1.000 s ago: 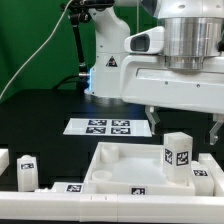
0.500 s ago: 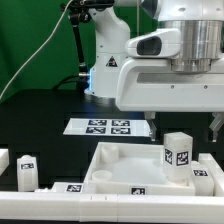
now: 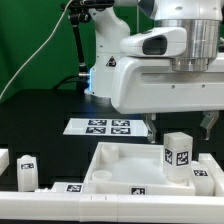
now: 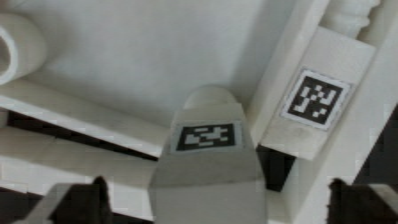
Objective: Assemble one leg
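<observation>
One spread gripper point(image 3: 181, 122) above upright leg point(image 3: 178, 154)

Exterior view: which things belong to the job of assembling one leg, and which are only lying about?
Job: the upright leg below the open jaws; the large white panel.
Lying about: the spare leg at the exterior view's left; the marker board.
</observation>
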`<state>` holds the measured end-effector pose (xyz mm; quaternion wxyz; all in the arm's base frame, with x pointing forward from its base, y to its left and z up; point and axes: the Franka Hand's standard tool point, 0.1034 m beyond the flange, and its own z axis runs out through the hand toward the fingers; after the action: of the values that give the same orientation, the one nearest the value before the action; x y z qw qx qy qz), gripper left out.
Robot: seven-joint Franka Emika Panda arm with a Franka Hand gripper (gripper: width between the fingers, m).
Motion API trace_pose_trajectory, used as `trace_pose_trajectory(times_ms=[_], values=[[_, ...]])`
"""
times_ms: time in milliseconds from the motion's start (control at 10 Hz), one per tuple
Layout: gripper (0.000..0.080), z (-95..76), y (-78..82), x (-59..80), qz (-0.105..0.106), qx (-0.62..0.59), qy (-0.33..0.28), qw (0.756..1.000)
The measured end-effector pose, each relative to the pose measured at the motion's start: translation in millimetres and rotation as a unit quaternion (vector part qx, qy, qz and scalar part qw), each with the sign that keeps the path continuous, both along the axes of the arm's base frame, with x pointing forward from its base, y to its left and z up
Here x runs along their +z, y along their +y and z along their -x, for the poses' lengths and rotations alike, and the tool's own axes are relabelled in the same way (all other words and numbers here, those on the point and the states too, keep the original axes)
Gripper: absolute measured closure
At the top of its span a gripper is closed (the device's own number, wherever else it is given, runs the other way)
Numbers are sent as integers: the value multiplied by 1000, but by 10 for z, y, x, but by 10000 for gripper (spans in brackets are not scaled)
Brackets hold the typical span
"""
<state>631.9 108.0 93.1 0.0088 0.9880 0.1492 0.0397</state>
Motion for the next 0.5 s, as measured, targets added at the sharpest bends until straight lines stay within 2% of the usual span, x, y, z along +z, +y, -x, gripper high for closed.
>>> trace_pose_trajectory(times_ms=[100, 200, 300, 500], values=[[386, 0, 0, 0, 0, 0, 0, 1000], [386, 0, -1, 0, 0, 0, 0, 1000], [520, 0, 0, 0, -1, -9, 0, 1000], [520, 0, -1, -1, -2, -19, 0, 1000]])
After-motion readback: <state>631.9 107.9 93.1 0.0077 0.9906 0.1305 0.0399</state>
